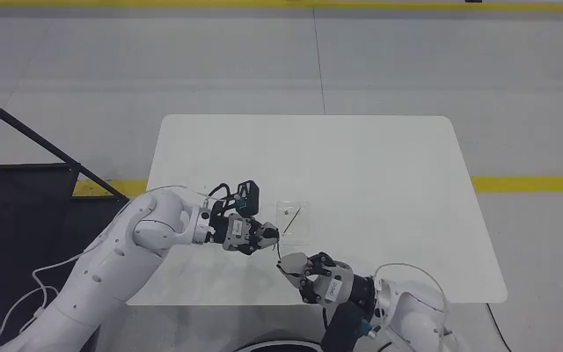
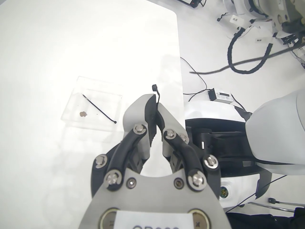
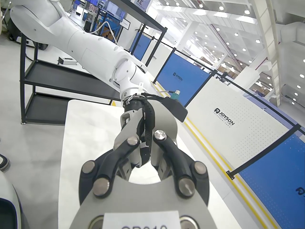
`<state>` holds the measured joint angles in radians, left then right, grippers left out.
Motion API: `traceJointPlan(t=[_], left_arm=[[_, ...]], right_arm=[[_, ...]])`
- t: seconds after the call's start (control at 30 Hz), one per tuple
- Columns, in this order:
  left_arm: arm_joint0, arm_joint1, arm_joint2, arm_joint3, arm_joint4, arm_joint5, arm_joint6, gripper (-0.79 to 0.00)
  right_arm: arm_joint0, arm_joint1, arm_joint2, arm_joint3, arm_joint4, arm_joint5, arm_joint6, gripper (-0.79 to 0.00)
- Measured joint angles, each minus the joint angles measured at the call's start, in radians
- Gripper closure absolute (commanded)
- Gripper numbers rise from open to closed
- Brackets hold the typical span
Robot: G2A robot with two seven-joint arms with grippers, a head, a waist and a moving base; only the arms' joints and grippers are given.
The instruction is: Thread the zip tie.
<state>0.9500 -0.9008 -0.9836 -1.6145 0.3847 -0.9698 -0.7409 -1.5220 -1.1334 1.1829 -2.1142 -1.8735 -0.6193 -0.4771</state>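
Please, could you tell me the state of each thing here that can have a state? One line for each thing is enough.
tray: resting flat on the table, open on top.
spare zip tie: lying straight in the tray, unthreaded.
held zip tie: clamped, head poking out past the fingertips.
left gripper: shut on the held zip tie.
right gripper: shut; whether it grips anything is hidden.

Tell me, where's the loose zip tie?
In the left wrist view, the loose zip tie lies in the clear tray on the table, close to the left end effector.
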Motion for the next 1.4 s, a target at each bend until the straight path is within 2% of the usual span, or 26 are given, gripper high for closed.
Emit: traceJointPlan(t=[0.2,0.5,1.4], left_arm=[[-0.011,-0.001,0.008,0.006,0.001,-0.008,0.011,0.0],[-0.012,-0.001,0.009,0.006,0.0,-0.008,0.013,0.0],[-0.012,-0.001,0.009,0.006,0.0,-0.008,0.013,0.0]], right_arm=[[0.016,0.007,-0.014,0.007,-0.029,-0.029,0.0,0.0],[0.024,0.006,-0.034,0.014,-0.027,0.041,0.045,0.0],[0.05,0.016,-0.056,0.036,-0.01,0.074,0.064,0.0]])
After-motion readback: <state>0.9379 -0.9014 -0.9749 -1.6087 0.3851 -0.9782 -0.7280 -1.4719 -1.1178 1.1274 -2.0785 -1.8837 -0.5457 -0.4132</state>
